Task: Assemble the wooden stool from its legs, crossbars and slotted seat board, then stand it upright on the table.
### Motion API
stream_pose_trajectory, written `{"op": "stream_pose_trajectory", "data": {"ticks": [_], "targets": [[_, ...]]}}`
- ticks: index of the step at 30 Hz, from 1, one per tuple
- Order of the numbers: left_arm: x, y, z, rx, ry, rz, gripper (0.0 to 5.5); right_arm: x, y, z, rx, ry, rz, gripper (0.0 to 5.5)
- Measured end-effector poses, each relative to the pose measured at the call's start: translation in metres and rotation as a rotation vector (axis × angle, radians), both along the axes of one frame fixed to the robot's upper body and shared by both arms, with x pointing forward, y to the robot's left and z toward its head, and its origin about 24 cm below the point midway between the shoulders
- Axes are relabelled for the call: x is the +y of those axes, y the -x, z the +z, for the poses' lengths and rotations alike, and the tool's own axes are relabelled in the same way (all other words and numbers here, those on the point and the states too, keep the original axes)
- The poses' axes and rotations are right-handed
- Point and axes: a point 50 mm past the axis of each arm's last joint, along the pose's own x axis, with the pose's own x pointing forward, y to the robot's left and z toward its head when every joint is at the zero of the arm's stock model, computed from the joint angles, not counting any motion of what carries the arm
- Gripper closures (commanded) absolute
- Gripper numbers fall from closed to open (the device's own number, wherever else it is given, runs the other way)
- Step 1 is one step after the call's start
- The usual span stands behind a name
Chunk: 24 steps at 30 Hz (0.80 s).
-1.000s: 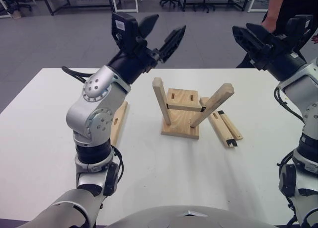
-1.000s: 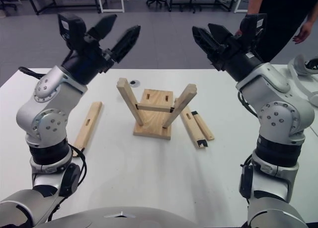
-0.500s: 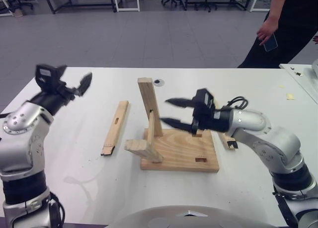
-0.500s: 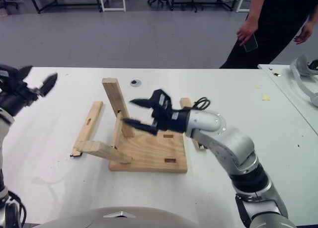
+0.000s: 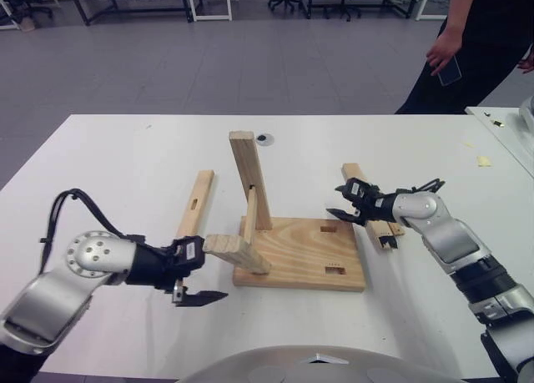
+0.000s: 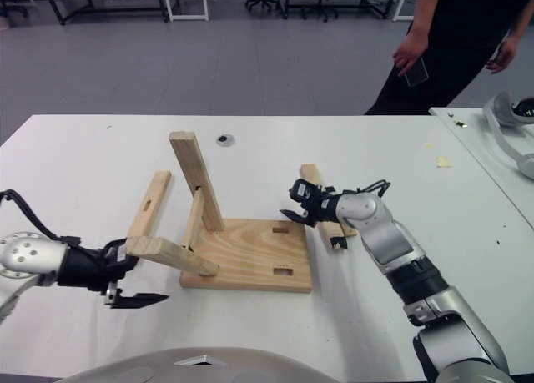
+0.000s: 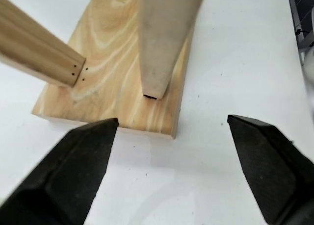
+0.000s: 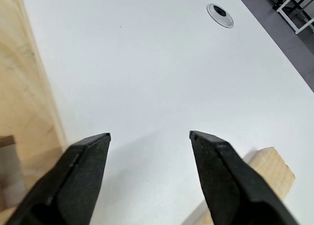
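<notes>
The seat board (image 5: 292, 262) lies flat on the white table (image 5: 117, 158), with its slots facing up; two slots on its right half are bare. An upright leg (image 5: 250, 176) stands in the seat board at its far left corner, tipped a little away; a second leg (image 5: 237, 252) stands up from the board's near left corner, with its free end high. A thin crossbar (image 5: 249, 218) runs between these two legs, above the board's left side.

A loose leg (image 5: 193, 204) lies flat on the table to the left of the seat board, near it but not touching; two sticks (image 5: 351, 173) lie side by side just past the board's far right corner. A small round plug (image 5: 264, 138) sits in the table, well beyond the board's far edge.

The left gripper (image 5: 193, 276) is low at the seat board's near left corner, just beside the second leg; its fingers are spread wide with nothing between them. The right gripper (image 5: 336, 200) is at the board's far right corner, right by the two sticks; its fingers are apart too, and it holds nothing.
</notes>
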Motion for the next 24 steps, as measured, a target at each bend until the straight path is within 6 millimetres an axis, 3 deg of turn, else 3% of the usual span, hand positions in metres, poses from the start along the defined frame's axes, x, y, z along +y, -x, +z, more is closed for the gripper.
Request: {"op": "stream_pose_trajectory", "data": {"ticks": [2,5,8,13,17,20,22,24], "targets": [[-0.012,-0.001,-0.017,-0.026,-0.03,-0.014,1.4,0.005,-0.003,-0.003,0.014,0.001,0.039,2.5],[-0.02,-0.012,-0.027,-0.151,-0.066,-0.035,1.4,0.006,-0.005,-0.004,0.044,0.003,0.076,2.5],[-0.028,-0.04,-0.04,-0.303,-0.058,0.022,1.4,0.005,-0.003,0.002,0.067,0.006,0.136,2.5],[-0.029,-0.106,-0.047,-0.528,-0.079,0.166,1.4,0.005,0.005,0.003,0.109,-0.002,0.19,2.5],[-0.024,-0.139,-0.051,-0.601,-0.105,0.228,1.4,0.005,0.007,0.002,0.099,-0.043,0.148,2.5],[-0.022,-0.142,-0.051,-0.616,-0.093,0.238,1.4,0.001,-0.011,0.005,0.007,-0.138,-0.028,2.5],[-0.019,-0.131,-0.049,-0.603,-0.081,0.225,1.4,-0.01,-0.027,0.022,-0.078,-0.139,-0.114,2.5],[-0.019,-0.114,-0.048,-0.558,-0.06,0.199,1.4,-0.017,-0.031,0.02,-0.09,-0.057,-0.127,2.5]]}}
